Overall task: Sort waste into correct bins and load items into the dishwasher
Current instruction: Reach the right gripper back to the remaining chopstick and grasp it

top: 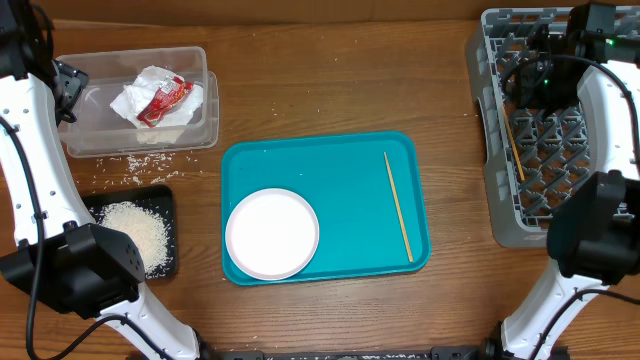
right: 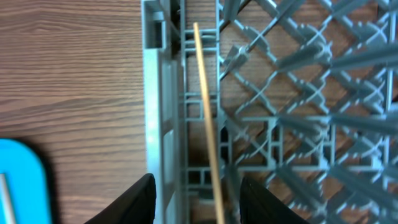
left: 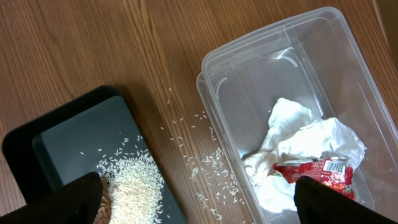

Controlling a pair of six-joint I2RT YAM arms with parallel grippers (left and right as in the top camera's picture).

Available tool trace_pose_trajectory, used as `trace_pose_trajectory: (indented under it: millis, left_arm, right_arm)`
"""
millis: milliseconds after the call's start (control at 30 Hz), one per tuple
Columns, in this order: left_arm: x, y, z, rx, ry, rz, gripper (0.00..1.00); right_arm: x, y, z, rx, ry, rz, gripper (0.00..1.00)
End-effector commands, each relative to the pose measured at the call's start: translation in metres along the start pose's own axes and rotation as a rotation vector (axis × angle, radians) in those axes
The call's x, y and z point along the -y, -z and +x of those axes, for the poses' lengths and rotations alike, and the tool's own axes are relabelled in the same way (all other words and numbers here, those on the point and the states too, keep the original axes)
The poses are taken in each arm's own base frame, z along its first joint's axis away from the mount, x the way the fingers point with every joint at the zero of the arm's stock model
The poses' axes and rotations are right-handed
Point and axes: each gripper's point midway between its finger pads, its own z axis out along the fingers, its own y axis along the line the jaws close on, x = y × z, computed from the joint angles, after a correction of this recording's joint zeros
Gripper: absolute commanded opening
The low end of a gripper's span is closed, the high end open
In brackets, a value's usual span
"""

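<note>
Waste mostly binned; one chopstick (right: pixel 208 124) laid in the dish rack (right: pixel 298 93), loading judged unfinished.

The right gripper (right: pixel 198 186) is held open just above the rack, that chopstick lying ungripped between its spread fingers. Well off to its side, on the teal tray (top: pixel 350 160), a small white plate (top: pixel 272 233) and a second chopstick (top: pixel 398 205) are yet to be loaded. The left gripper (left: pixel 198 183) is open and empty. Ahead of it, napkins (left: pixel 298 134) and a red wrapper (left: pixel 314 171) are seen in the clear tub (left: pixel 249 74) and rice (left: pixel 134 186) in the black tray (left: pixel 74 134). Stray grains (left: pixel 205 160) are left on the table (left: pixel 93 43) between the two. A small label is borne by the wrapper, but no writing can be read.
</note>
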Motion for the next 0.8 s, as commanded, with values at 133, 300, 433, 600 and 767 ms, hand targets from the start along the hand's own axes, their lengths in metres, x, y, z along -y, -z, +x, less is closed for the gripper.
trace_pose_trajectory:
  millis: [133,300,433,600,767]
  left_arm:
    - [-0.002,0.012,-0.003,0.028,0.022,0.011,1.0]
    - [-0.002,0.012,-0.003,0.028,0.022,0.011,1.0]
    - [-0.002,0.012,-0.003,0.028,0.022,0.011,1.0]
    - [-0.002,0.012,-0.003,0.028,0.022,0.011,1.0]
    - [-0.002,0.012,-0.003,0.028,0.022,0.01,1.0]
  right_arm:
    - [-0.094,0.115,-0.009,0.16,-0.098,-0.467,1.0]
    - [-0.146,0.139,0.013,0.068,-0.096,-0.708,0.97]
    - [-0.168,0.118,0.052,-0.107,-0.032,-0.586,0.91]
    - [-0.182,0.076,0.098,-0.29,0.025,-0.329,0.84]
    - [-0.189,0.02,0.122,-0.312,-0.03,-0.103,0.77]
